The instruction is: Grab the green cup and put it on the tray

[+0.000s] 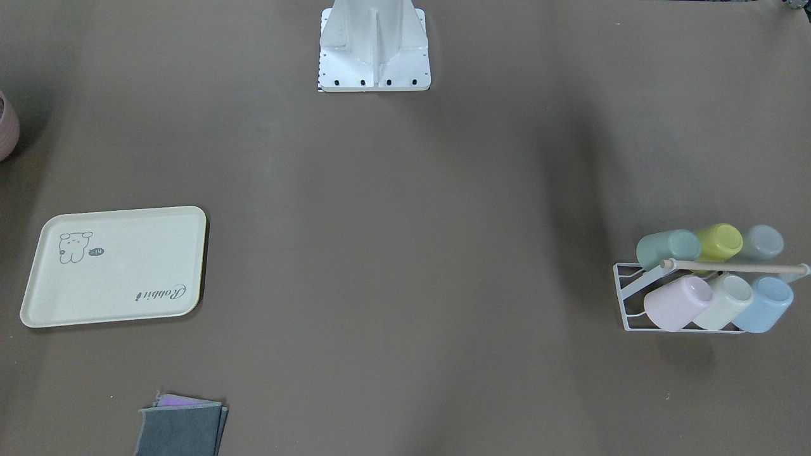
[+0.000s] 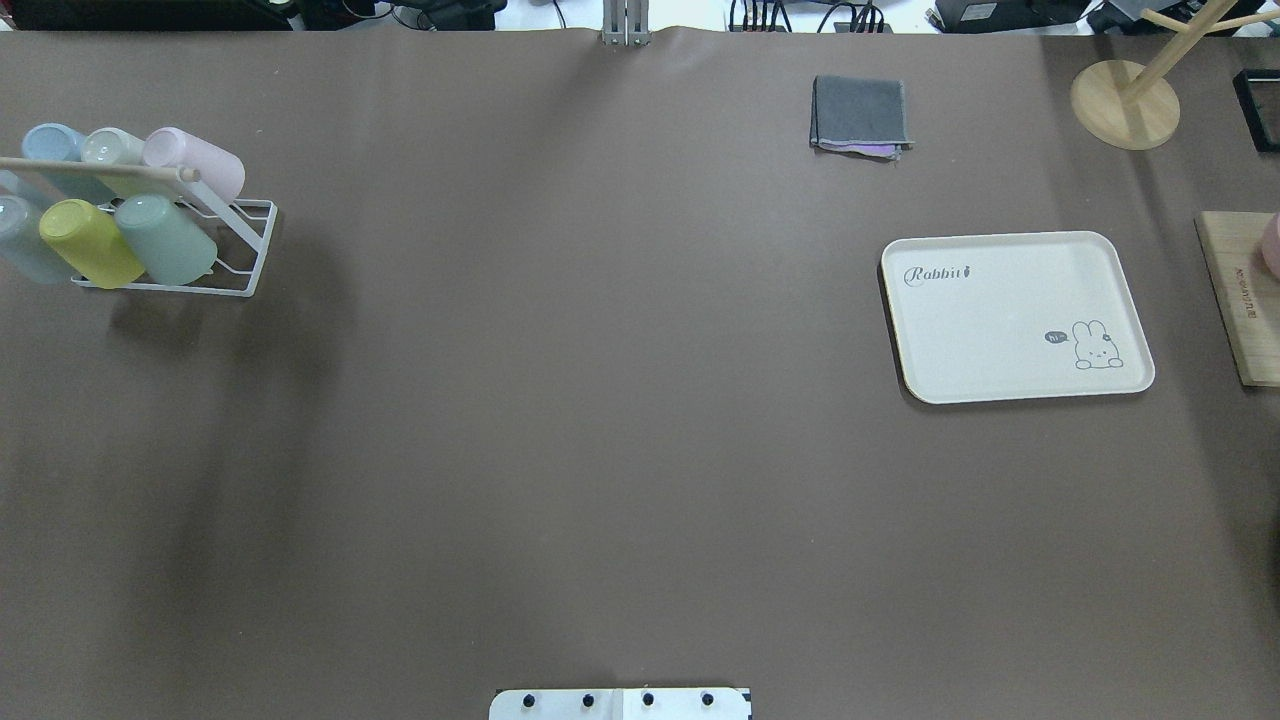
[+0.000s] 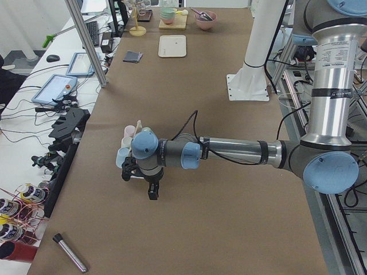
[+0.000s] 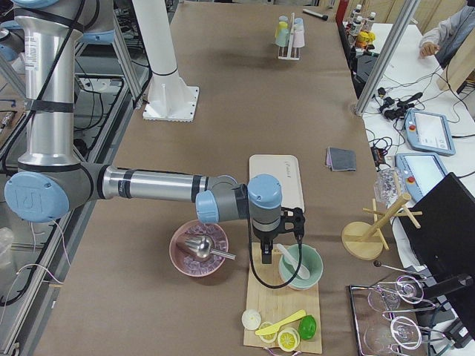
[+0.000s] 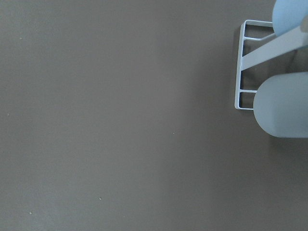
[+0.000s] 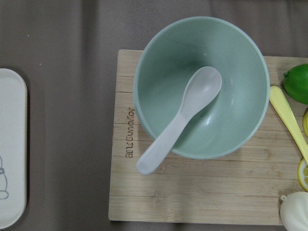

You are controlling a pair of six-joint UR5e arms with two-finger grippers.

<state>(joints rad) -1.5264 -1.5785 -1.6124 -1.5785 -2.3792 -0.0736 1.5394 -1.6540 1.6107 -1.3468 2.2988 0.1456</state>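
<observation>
While the green cup (image 2: 165, 238) lies tilted in the rack (image 2: 255, 250) at left, well apart from the tray (image 2: 1000, 320), the left gripper (image 3: 152, 195) hangs near it, wide open; it should probably clasp the cup's body clear of the lime cup (image 2: 90, 240).

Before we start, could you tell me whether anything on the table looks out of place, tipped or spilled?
Nothing stands out. The green cup leans on the white rack like the five other cups, as the rack holds them; the tray lies flat with nothing on it; no spill shows.
</observation>
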